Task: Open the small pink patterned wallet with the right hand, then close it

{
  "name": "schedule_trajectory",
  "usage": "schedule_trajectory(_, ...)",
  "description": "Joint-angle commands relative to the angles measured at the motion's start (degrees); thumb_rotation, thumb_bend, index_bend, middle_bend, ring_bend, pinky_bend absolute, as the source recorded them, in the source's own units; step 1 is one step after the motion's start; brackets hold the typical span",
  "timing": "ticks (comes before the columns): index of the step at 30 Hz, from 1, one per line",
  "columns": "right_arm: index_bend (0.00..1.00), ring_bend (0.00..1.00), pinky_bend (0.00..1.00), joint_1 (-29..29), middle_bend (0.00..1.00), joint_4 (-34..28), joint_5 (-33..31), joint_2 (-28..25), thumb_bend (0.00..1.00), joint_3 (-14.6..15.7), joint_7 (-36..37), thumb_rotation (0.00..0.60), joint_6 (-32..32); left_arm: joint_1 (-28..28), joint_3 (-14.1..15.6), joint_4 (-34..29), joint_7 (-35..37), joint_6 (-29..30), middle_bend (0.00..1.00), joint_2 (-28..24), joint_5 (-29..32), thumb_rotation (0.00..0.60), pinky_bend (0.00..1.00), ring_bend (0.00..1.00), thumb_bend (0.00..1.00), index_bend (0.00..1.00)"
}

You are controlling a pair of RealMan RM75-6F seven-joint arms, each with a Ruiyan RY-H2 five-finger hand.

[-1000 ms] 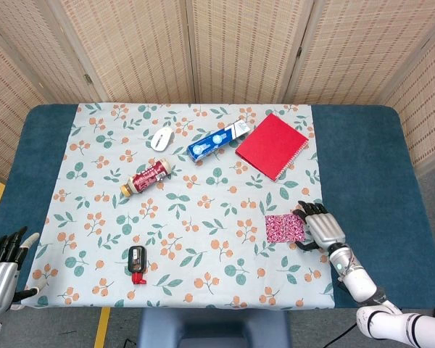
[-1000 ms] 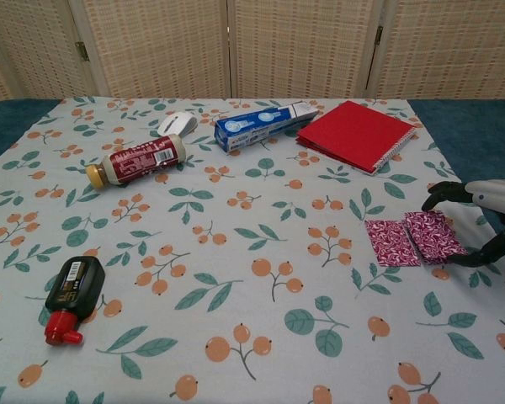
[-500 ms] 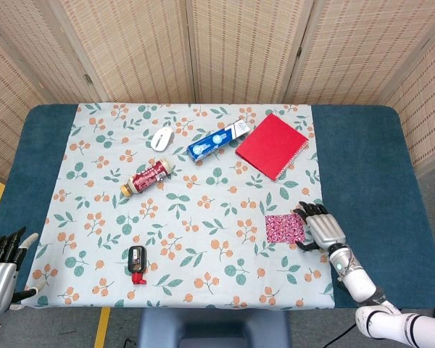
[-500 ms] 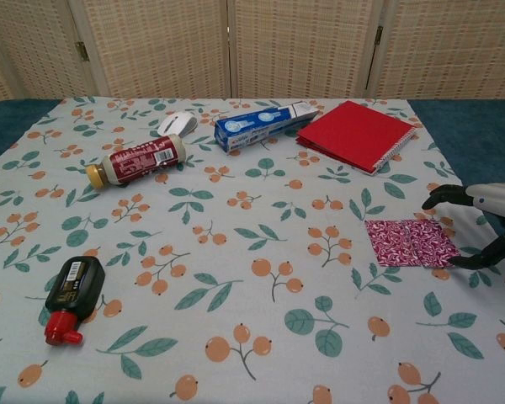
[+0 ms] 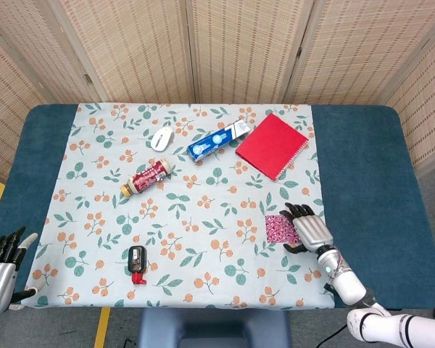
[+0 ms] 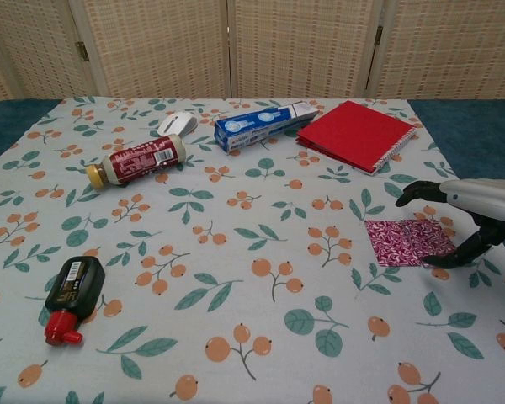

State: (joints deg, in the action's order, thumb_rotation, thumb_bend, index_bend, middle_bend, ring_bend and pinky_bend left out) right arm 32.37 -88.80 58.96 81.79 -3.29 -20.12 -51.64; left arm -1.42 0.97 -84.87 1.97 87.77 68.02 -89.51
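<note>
The small pink patterned wallet [image 5: 277,227] [image 6: 399,242] lies flat on the floral cloth at the right front. My right hand [image 5: 309,230] [image 6: 470,209] arches over the wallet's right half with its fingers apart. Its fingertips [image 6: 409,190] hang above the far edge, and the thumb [image 6: 454,257] is down by the near right corner. I cannot tell whether the thumb touches the wallet. The hand hides the right part of the wallet in the head view. My left hand [image 5: 3,270] waits off the table's front left corner with its fingers spread, holding nothing.
A red notebook [image 5: 272,144] lies behind the wallet. Further left lie a blue toothpaste box [image 5: 217,140], a white mouse [image 5: 162,138], a brown bottle on its side [image 5: 148,177] and a small black bottle with a red cap [image 5: 136,262].
The right hand has slid left, from beside the wallet to over its right half. The wallet's raised right flap has dropped flat. The left hand has not moved.
</note>
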Motion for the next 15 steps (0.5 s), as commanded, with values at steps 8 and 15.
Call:
schedule_trajectory(8,0.12,0.0,0.0,2.5,0.05,1.1,-7.5,4.9,0.32,-0.4,-7.3,0.47,-0.6,-0.1,0.1,1.1,0.8,-0.4,0.0,0.4,0.2,0.6,0.0,0.07,0.21,0.14)
schedule_trajectory(15,0.12,0.0,0.0,3.3,0.05,1.9,-9.3,5.7,0.32,-0.6,-8.4,0.469,-0.8,-0.1,0.0,1.5,1.2,-0.6,0.0,0.5,0.4,0.6,0.0,0.07,0.21,0.14)
